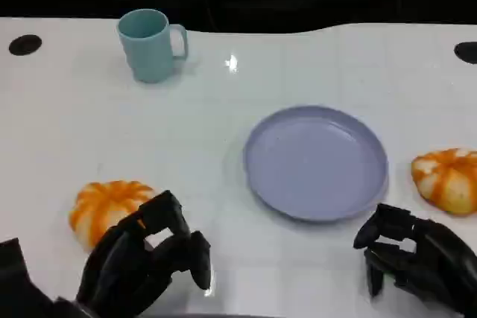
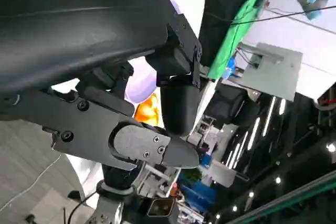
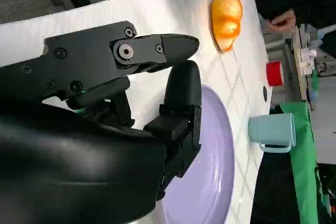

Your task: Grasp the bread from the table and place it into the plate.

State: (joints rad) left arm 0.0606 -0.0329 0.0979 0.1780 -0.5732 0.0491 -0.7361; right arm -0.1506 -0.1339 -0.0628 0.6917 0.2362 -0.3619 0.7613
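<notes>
Left hand (image 1: 145, 258) sits at the near left edge of the white table (image 1: 74, 132), fingers nearly closed and curled loosely, nothing in them. Its fingertips lie just near-right of the left bread (image 1: 108, 210), an orange-and-white ridged bun; from the head view I cannot tell whether they touch it. In the left wrist view the same hand (image 2: 157, 108) fills the foreground, with a patch of orange bread (image 2: 148, 113) and pale purple plate (image 2: 140, 85) visible past its fingers.

Right hand (image 1: 417, 255) at the near right, fingers nearly closed and bent downward, empty, hovering over bare table just near-right of the plate (image 1: 316, 161). In the right wrist view this hand (image 3: 157, 93) hides part of the plate rim (image 3: 210, 182).

Plate: round, pale purple, nothing on it, at table centre-right.

Second bread (image 1: 447, 179), same orange-and-white type, lies at the right edge of the table, just right of the plate and just far of the right hand, not touching either. Both buns rest on the table.

Light blue mug (image 1: 149, 44) upright at far left, handle pointing right, well apart from the plate. Right wrist view also shows this mug (image 3: 273, 131), a bread (image 3: 227, 14) on the table beyond the plate, and a small red object (image 3: 273, 73) off the table edge; identity unclear.
</notes>
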